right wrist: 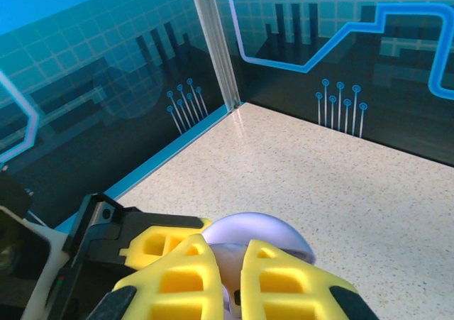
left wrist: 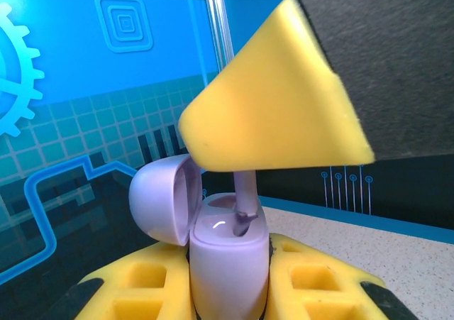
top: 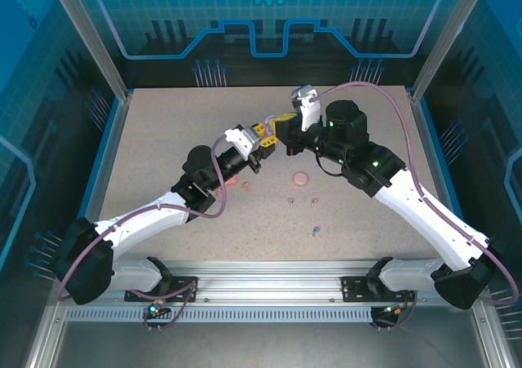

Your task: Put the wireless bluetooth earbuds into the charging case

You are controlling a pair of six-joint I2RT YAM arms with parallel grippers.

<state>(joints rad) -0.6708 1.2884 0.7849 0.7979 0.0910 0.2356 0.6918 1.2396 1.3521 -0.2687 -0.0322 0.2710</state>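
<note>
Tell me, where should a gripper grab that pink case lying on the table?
Probably from straight above, pinching its two opposite edges. The pink case lies flat on the table, low and rounded, with bare surface all round, so both sides are free; coming in sideways would likely just push it along.

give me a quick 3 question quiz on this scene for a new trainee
1. True or false: the lid of the purple case is shut.
2. What colour is the earbud pinched in the right hand? A coral, B purple, C pale pink.
3. Fill in: the purple case is gripped by the ____ hand.

Key: 1 false, the lid stands open. 2 B. 3 left; the left hand clamps the case from both sides.
</note>
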